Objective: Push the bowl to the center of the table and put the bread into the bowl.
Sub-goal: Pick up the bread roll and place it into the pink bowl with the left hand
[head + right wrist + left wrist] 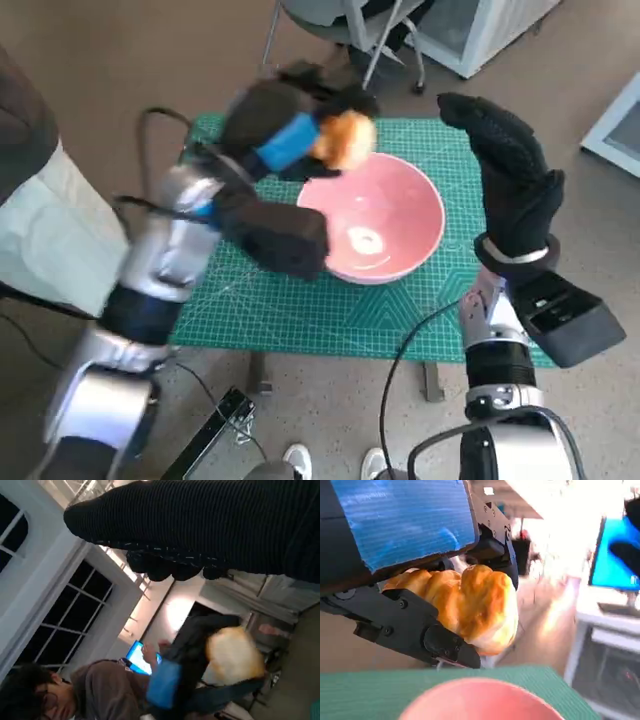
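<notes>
The left hand (285,135) grips the bread (345,138) across its middle over the bowl (385,215); it looks light and squashy, while the right hand (515,180) is held up open, empty.

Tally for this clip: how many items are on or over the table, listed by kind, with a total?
Bowl, pink, on the green mat: 1
Bread, held by the left hand over the bowl's far rim: 1
Green mat: 1
Robot hands: 2 (the left hand, and the right hand, which holds nothing)
Total: 5
</notes>
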